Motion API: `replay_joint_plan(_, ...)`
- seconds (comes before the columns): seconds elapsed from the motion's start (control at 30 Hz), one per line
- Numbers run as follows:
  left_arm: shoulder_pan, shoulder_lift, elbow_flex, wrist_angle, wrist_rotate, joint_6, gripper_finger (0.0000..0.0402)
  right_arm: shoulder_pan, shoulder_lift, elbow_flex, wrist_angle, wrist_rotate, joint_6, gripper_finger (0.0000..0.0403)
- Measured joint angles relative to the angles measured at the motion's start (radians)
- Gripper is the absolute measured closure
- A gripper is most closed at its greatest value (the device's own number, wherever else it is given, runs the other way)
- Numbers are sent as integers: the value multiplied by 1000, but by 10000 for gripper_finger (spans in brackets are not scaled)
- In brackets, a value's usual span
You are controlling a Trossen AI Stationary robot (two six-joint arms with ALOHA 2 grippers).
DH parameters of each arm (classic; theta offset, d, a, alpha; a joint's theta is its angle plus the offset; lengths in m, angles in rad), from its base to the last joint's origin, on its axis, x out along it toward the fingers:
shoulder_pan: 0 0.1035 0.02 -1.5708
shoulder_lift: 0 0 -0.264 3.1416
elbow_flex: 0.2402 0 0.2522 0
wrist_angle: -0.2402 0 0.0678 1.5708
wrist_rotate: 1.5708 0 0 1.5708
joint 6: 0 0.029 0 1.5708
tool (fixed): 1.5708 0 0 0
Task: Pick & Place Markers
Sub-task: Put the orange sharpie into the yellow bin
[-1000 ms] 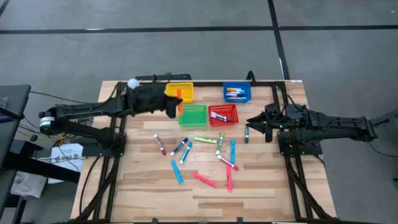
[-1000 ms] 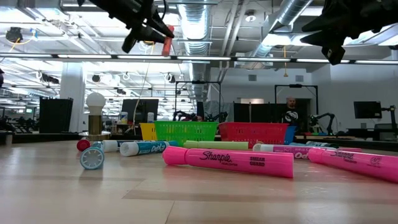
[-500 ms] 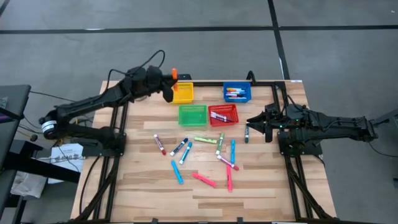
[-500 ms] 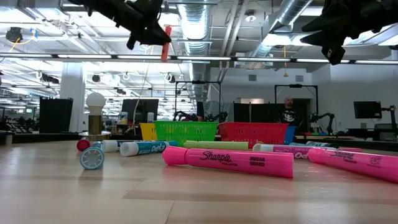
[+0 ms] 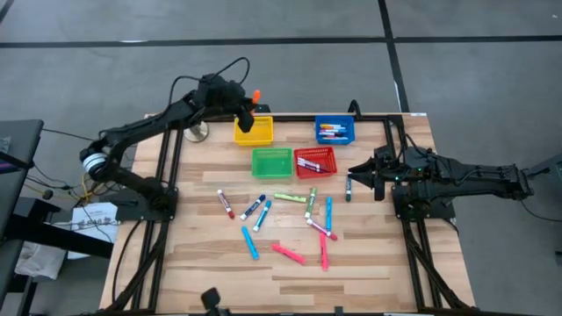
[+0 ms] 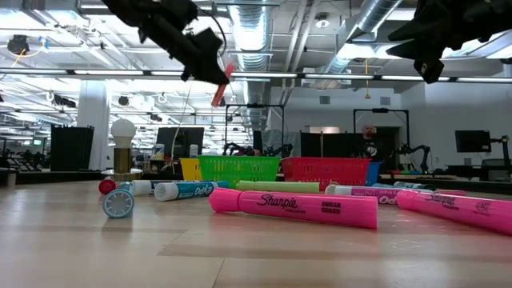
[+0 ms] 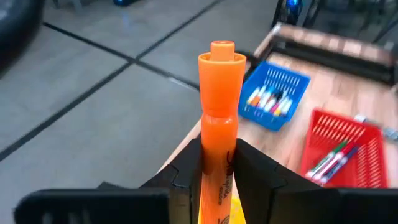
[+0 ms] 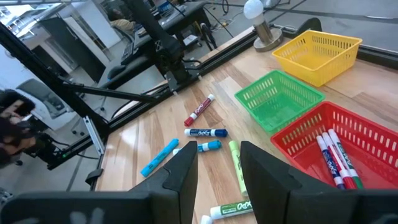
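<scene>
My left gripper (image 5: 245,107) is high over the table's far edge, just beyond the yellow basket (image 5: 254,132), shut on an orange marker (image 7: 220,93). The same marker (image 6: 220,86) shows tilted in the low view. Several loose markers (image 5: 290,219) in pink, blue, green and red lie flat on the table's middle. My right gripper (image 8: 217,177) hovers open at the table's right side, near a marker (image 5: 349,187), and touches nothing. My left gripper pinches the orange marker's barrel (image 7: 216,163) between its two fingers (image 7: 188,171). The fingers lie across the marker, and its capped end (image 7: 221,59) sticks out past the fingertips. The marker is lifted clear of the table and tilted.
A green basket (image 5: 271,161) and a red basket (image 5: 315,161) stand side by side. The blue basket (image 5: 335,131) is at the far edge; red and blue hold markers. A white bulb on a stand (image 6: 122,148) sits at the far left. A person stands in the room behind.
My left gripper has carried the orange marker from over the green and yellow baskets toward the table's far edge. It stays shut on the marker. The marker stood upright half a second ago and now hangs tilted.
</scene>
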Motion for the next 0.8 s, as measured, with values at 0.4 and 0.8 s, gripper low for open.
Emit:
replay_joint_plan(0.4, 79, 200, 53, -53, 7, 120, 325, 0, 1, 0, 0, 0, 0, 291)
replay_joint_plan(0.8, 68, 316, 53, -113, 7, 193, 322, 0, 1, 0, 0, 1, 0, 291)
